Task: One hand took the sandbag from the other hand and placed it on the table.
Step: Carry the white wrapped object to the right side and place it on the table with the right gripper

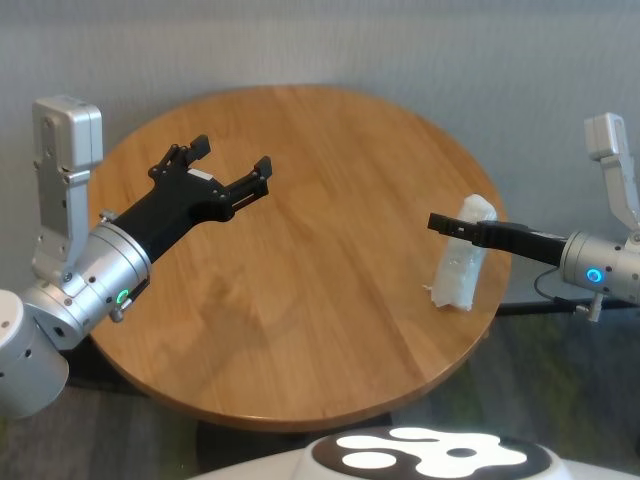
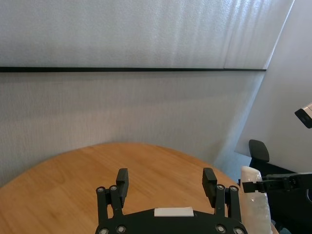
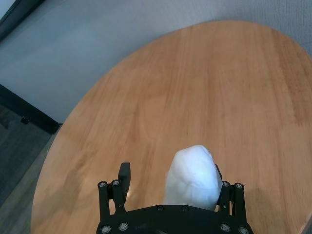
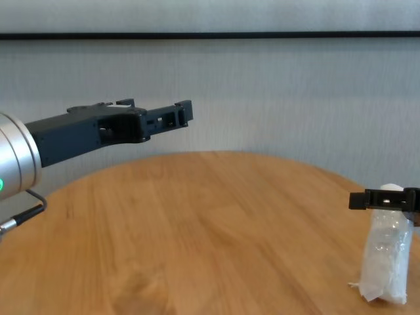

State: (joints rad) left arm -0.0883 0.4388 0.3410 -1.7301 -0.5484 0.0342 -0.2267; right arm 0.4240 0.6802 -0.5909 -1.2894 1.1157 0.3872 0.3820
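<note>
Both pincer sets gape; right pincer point(image 3: 170, 184) half-hidden behind upright sandbag point(image 1: 462, 255), contact unclear.

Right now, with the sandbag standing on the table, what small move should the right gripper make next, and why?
Probably draw the right gripper straight back. The sandbag stands upright on the table, and the open fingers flank its top, so sideways motion might tip it. The left gripper hangs open above the table.

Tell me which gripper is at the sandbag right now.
The right gripper, with the blue ring: its fingers straddle the upright sandbag near the table's right edge. The left gripper, green ring, hovers open and empty over the left side.
</note>
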